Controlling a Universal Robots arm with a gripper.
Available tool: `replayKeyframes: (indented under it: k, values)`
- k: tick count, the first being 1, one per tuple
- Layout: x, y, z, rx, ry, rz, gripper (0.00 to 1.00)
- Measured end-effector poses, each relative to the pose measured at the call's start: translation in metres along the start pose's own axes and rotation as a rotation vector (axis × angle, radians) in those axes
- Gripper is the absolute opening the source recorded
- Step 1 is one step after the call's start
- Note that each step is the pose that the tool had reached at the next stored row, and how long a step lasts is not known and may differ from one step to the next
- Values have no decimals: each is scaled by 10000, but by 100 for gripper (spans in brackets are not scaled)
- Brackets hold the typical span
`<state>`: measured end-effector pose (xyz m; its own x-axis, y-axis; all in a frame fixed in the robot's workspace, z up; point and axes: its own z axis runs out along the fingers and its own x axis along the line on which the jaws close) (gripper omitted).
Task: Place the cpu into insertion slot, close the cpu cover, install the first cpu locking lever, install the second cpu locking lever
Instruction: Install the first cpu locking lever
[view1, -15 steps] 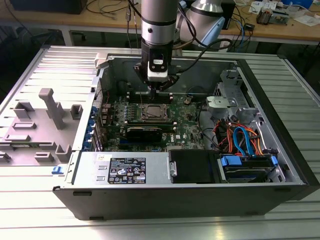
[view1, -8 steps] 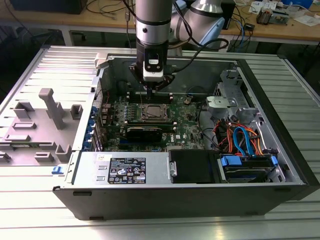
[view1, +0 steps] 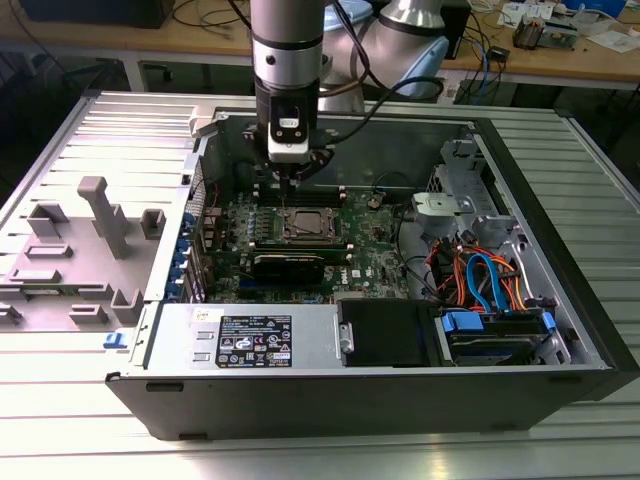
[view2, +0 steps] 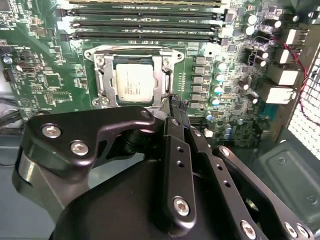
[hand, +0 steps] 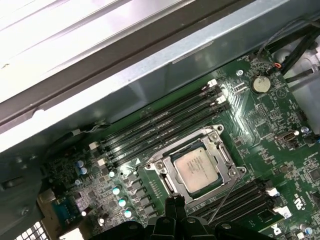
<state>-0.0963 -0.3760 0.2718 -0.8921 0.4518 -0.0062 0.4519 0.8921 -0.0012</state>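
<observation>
The cpu (view2: 134, 82) lies flat in the insertion slot (view2: 98, 54), its silvery top showing through the window of the cpu cover (view2: 161, 75), which is folded down over it. In the first wrist view the cpu (hand: 197, 167) sits inside the cover frame (hand: 167, 176), and a thin wire lever (hand: 223, 200) runs slanted off the socket's corner. My gripper (view2: 175, 106) hangs just above the board at the socket's edge, with its black fingers (view2: 180, 116) pressed together. In the exterior view the gripper (view1: 288, 184) points down just behind the socket (view1: 307, 226).
Long black memory slots (view2: 145, 27) flank the socket. The open case holds a power supply (view1: 250, 338), a black drive bay (view1: 385, 332), bundled orange and blue cables (view1: 480, 275) and a metal cage (view1: 470, 190). A grey fixture (view1: 95, 215) stands on the exterior view's left.
</observation>
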Motion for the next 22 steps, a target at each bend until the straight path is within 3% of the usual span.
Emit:
replayKeyframes:
  k: [2, 7, 22]
  values:
    - [0, -1, 0, -4, -1, -709, 11]
    - [2, -2, 0, -12, -2, -1982, 11]
    - [47, -25, -1, -15, -3, -2039, 11]
